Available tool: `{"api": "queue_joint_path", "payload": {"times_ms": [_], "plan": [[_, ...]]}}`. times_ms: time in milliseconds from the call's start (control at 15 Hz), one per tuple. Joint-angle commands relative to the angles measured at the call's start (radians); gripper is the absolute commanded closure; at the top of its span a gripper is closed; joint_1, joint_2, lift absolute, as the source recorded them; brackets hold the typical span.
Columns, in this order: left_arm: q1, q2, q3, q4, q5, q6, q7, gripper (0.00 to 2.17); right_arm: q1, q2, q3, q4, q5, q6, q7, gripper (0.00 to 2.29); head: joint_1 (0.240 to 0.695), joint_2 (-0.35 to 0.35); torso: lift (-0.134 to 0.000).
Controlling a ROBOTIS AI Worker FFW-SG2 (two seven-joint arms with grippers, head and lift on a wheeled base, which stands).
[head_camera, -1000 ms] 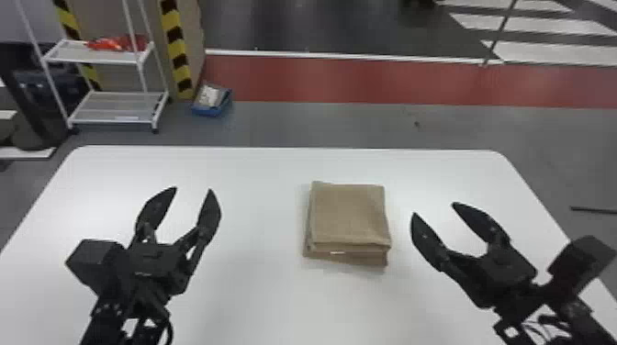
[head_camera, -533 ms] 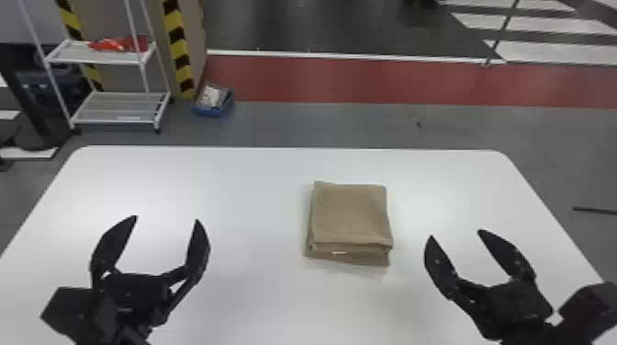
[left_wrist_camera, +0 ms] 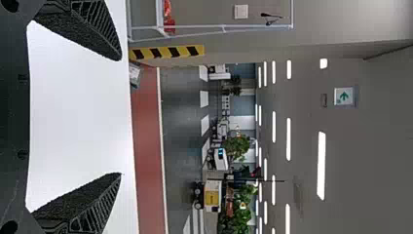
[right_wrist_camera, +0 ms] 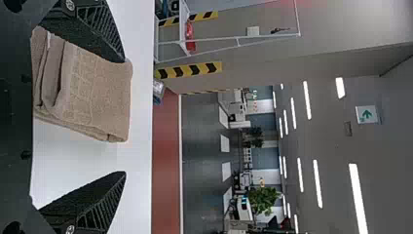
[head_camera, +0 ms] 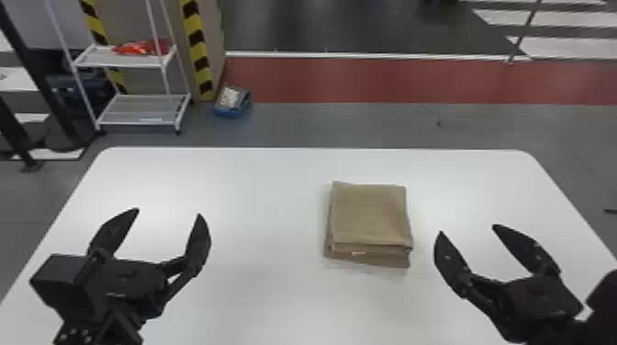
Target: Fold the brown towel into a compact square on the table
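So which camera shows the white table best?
The head view: the white table shows its far edge and both far corners. The left wrist view catches a strip, the right one a strip with the folded towel.

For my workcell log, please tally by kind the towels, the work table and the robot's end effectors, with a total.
Towel: 1, the folded brown towel
Table: 1, the white table
End effectors: 2, the left end effector and the right end effector
Total: 4

Right of centre in the head view, the towel is rough, matt cloth; the table beneath looks smooth, faintly glossy.
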Motion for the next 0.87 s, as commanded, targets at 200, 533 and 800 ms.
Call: {"api": "queue_joint_path", "payload": {"times_ms": [200,533,800], "plan": [[0.0,-0.007,-0.023,0.004,0.0,-0.051,0.026,0.03,-0.001,0.001,0.012,-0.008,0.003,-0.05,0.011,0.07,0.695,-0.002,-0.11],[0.003,-0.007,-0.022,0.016,0.002,-0.094,0.026,0.03,-0.001,0.001,0.015,-0.008,-0.002,-0.053,0.011,0.07,0.695,-0.004,-0.11],[0.007,-0.007,-0.022,0.018,0.002,-0.106,0.026,0.03,0.014,0.001,0.009,-0.008,-0.011,-0.083,0.011,0.07,0.695,-0.003,-0.11]]}}
